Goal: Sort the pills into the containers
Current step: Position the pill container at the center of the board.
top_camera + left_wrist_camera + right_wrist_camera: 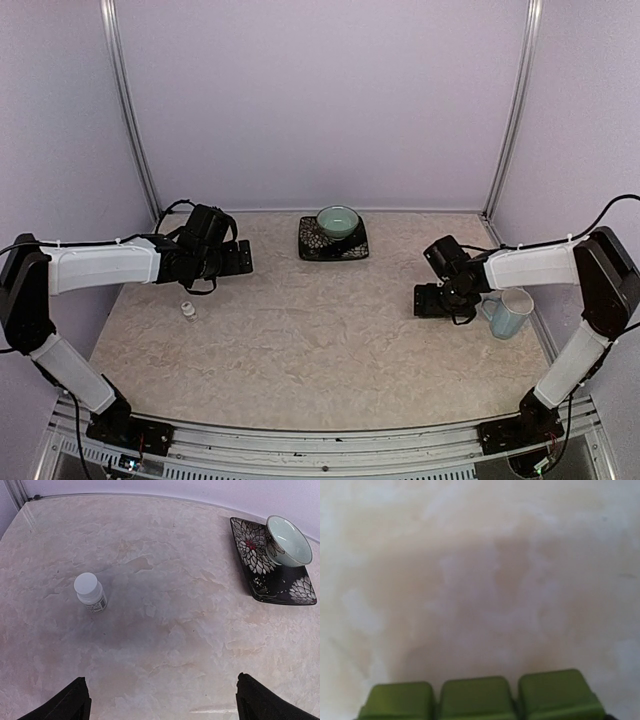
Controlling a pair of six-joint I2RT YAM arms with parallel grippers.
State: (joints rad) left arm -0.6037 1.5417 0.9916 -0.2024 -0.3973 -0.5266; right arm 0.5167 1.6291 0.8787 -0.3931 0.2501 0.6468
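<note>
we look down on the marbled table (320,350), with the left arm (100,268) reaching in from 9 o'clock and the right arm (530,268) from 3 o'clock. the left gripper (238,258) hangs with its jaws spread wide, its fingers (70,705) framing bare tabletop. the right gripper (430,300) sits low with its jaws wide too; we cannot tell whether they touch anything. a black flowered plate (315,240) lies at 12 o'clock, with a teal bowl (338,220) on it. a pale blue mug (510,312) stands at 3 o'clock, just beside the right gripper. the containers (480,700), a dark green strip of three joined compartments, lie at 6 o'clock in the right wrist view. a small white-capped bottle (188,311) stands upright at 9 o'clock.
</note>
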